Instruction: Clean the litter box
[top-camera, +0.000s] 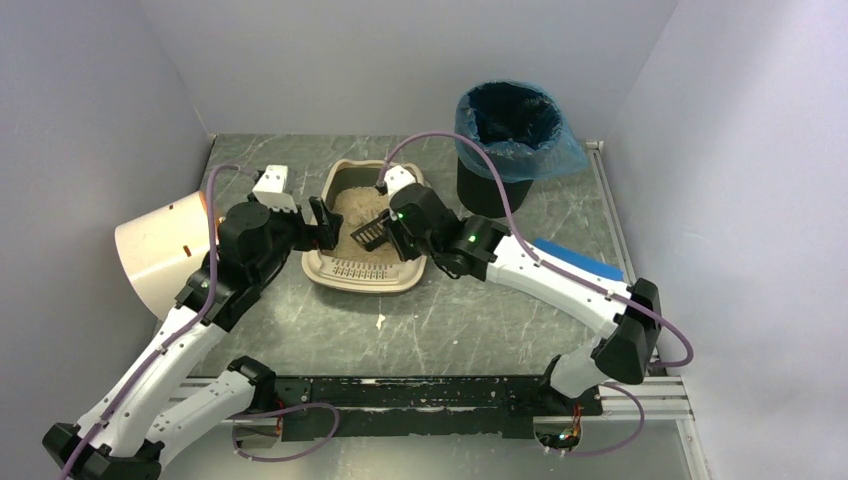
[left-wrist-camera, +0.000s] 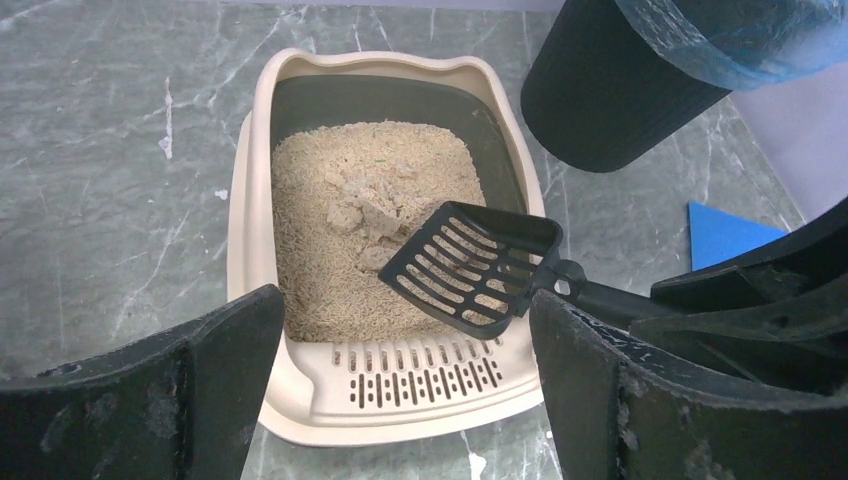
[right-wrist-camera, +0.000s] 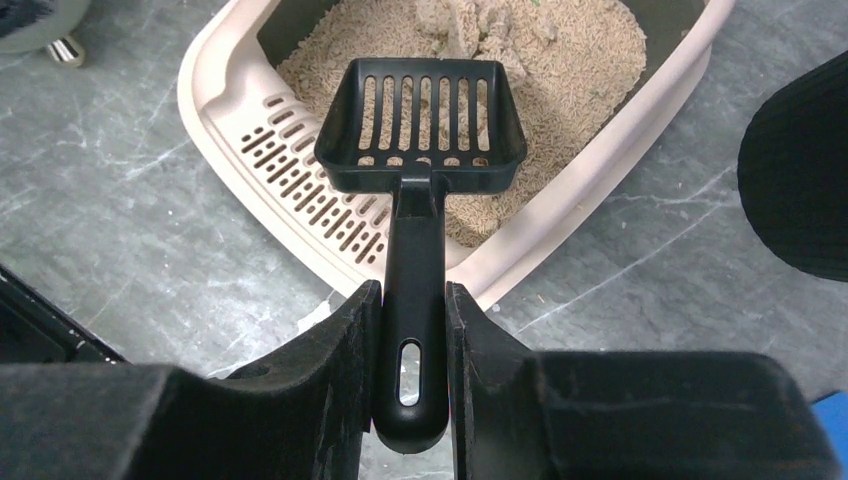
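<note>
Litter box (left-wrist-camera: 240, 220) sits in the middle of the bench (left-wrist-camera: 100, 150), between the two arms. Right fingers (right-wrist-camera: 350, 340) are squeezed shut on the handle of the black scoop (right-wrist-camera: 415, 210), so its slotted end points at the pale clumps (left-wrist-camera: 365, 215) in the litter. Left fingers (left-wrist-camera: 200, 380) are spread wide and hold nothing, high over the box's edge. Black bin (top-camera: 495, 180) with its blue bag stands near, likely for the clumps

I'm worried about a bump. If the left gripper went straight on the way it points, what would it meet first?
Probably the black scoop in the right gripper, framed between the fingers of the open left gripper. The litter box sits below; depth is unclear.
</note>
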